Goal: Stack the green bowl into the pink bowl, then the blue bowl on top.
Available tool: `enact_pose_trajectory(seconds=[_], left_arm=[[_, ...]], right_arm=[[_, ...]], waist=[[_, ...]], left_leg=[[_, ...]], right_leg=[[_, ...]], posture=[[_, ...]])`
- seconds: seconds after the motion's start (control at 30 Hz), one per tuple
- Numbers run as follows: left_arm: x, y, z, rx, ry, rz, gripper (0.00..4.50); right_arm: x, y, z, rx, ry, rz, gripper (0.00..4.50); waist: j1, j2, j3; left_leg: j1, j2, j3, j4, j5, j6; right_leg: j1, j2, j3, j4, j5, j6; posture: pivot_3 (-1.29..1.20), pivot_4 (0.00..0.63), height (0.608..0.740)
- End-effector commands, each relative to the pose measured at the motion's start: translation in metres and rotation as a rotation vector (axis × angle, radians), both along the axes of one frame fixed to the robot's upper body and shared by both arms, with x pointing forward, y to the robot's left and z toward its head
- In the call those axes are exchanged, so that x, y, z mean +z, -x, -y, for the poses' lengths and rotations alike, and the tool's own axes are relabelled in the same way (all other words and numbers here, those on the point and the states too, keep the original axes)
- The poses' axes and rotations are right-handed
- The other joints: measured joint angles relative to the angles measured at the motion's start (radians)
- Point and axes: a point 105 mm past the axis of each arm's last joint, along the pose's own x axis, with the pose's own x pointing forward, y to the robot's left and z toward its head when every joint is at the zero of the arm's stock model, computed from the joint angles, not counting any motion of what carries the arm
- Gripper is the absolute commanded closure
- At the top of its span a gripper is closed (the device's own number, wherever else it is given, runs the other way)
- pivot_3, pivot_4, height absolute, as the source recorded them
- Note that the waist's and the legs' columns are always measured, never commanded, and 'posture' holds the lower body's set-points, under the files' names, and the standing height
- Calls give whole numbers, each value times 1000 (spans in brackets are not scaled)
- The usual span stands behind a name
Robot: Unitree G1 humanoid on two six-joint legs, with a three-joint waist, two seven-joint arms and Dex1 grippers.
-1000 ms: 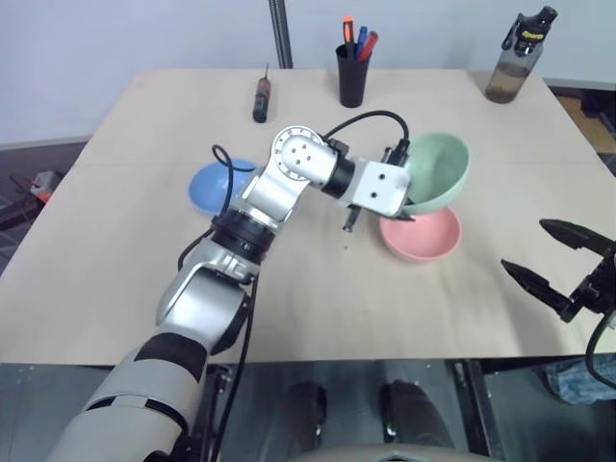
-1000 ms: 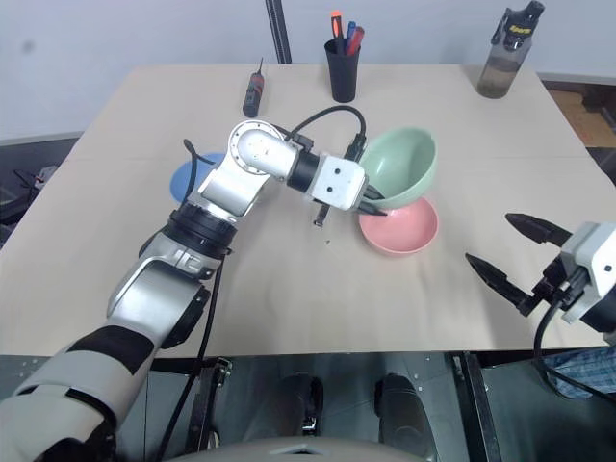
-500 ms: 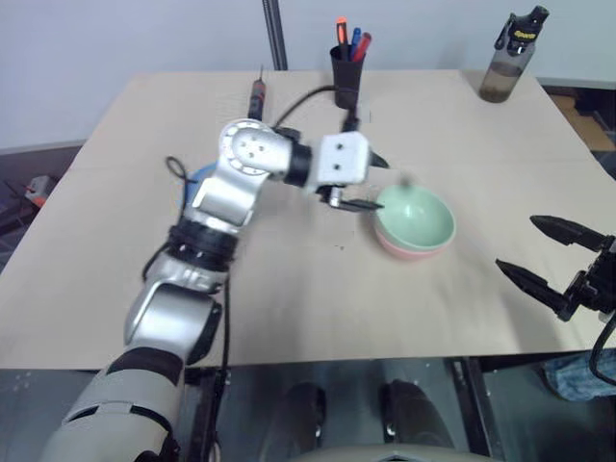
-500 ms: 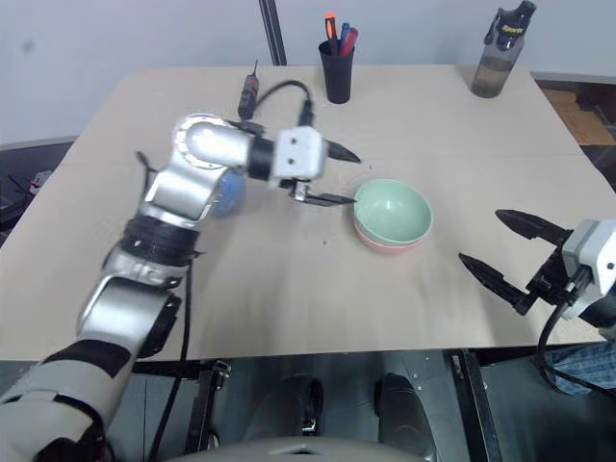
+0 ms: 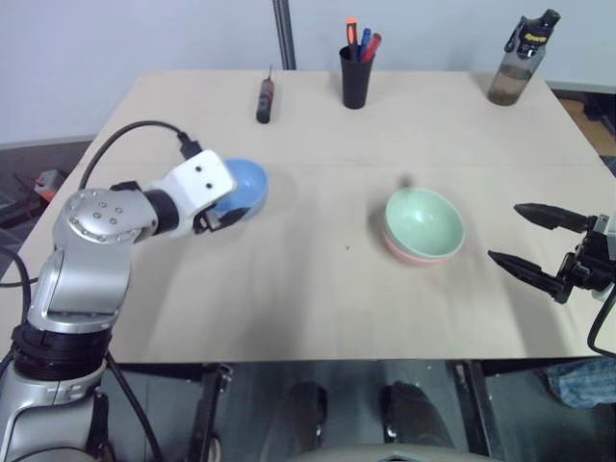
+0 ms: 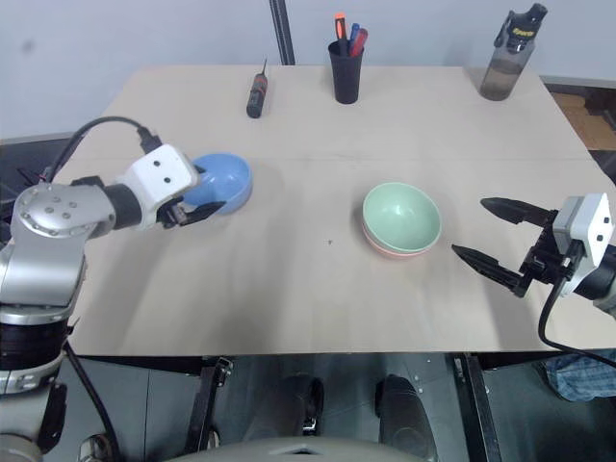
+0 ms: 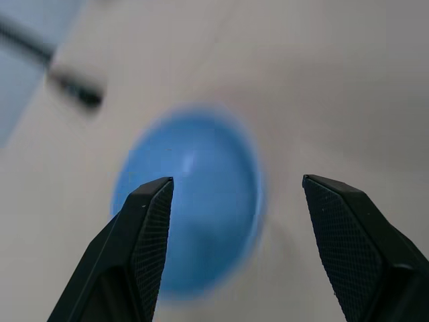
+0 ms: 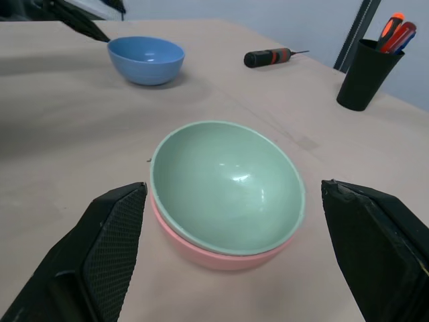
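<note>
we have the green bowl (image 5: 424, 220) nested in the pink bowl (image 5: 416, 254); the blue bowl (image 5: 241, 187) waits on the counter (image 5: 308, 289), left gripper (image 7: 234, 194) wide before it, right gripper (image 5: 527, 236) wide and empty.

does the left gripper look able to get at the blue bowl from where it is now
Probably yes: the left gripper is open right at the blue bowl, which sits upright on bare table, nothing between them.

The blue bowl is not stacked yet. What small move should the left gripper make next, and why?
Probably ease the left gripper forward and shut it on the blue bowl rim. It is open right at that bowl, and the green bowl already sits in the pink bowl.
</note>
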Motion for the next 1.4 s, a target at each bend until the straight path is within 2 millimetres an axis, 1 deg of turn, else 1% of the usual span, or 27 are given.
enact_pose_trajectory(seconds=[0.03,0.13,0.2,0.33,0.4,0.5,0.63,0.7,0.8,0.93,1.03,1.4], left_arm=[[12,10,-2,46,-29,48,1244],[7,11,-9,88,-73,33,1244],[6,9,-14,114,-100,37,1244],[4,6,-17,136,-130,30,1244],[3,4,-20,152,-154,25,1244],[-1,2,-18,151,-179,24,1244],[-3,0,-15,143,-198,25,1244],[-3,-3,-17,153,-225,34,1244],[-5,-11,-18,148,-277,54,1244],[-10,-24,-9,105,-301,70,1244],[-12,-30,-7,87,-311,72,1244],[-19,-34,-5,58,-310,55,1244]], right_arm=[[15,-1,-13,80,6,40,132],[25,-5,-32,151,-31,72,132],[27,-6,-44,196,-44,84,132],[27,-5,-58,245,-52,94,132],[27,-5,-62,260,-51,96,132],[25,-4,-67,282,-46,95,132],[23,-6,-71,295,-51,98,132],[23,-6,-73,300,-55,101,132],[22,-6,-75,314,-57,100,132],[21,-7,-77,320,-56,98,132],[19,-6,-76,322,-46,91,132],[20,-4,-73,295,-40,101,132]], waist=[[-1,0,0],[-4,0,0],[-6,0,0],[-5,0,0],[-4,-1,0],[-4,-1,0],[-5,-1,0],[-6,-1,0],[-6,-1,0],[-4,-1,0],[-3,-1,0],[-6,-1,0]], left_leg=[[0,0,0,0,0,0],[0,0,0,0,0,0],[0,1,0,0,0,0],[0,1,0,0,0,0],[-1,0,0,0,0,0],[-1,0,0,0,0,0],[-1,0,0,0,0,0],[-1,0,0,0,0,0],[-1,0,0,0,0,0],[-1,-1,0,0,0,0],[-2,-1,0,0,0,0],[-3,-1,0,0,0,0]], right_leg=[[0,0,0,0,0,0],[0,0,0,0,0,0],[0,0,0,0,0,0],[0,0,0,0,0,0],[-1,0,0,-1,0,0],[-1,0,0,-1,0,0],[-1,0,0,0,0,0],[-1,0,0,0,0,0],[-1,0,0,0,0,0],[-1,0,0,0,0,0],[-2,-1,0,0,0,0],[-3,0,0,0,0,0]], posture=[[0,150,740],[0,150,740],[0,150,740],[0,150,740],[0,150,740],[0,150,740],[0,150,740],[0,150,740],[0,150,740],[0,150,740],[0,150,740],[0,150,740]])
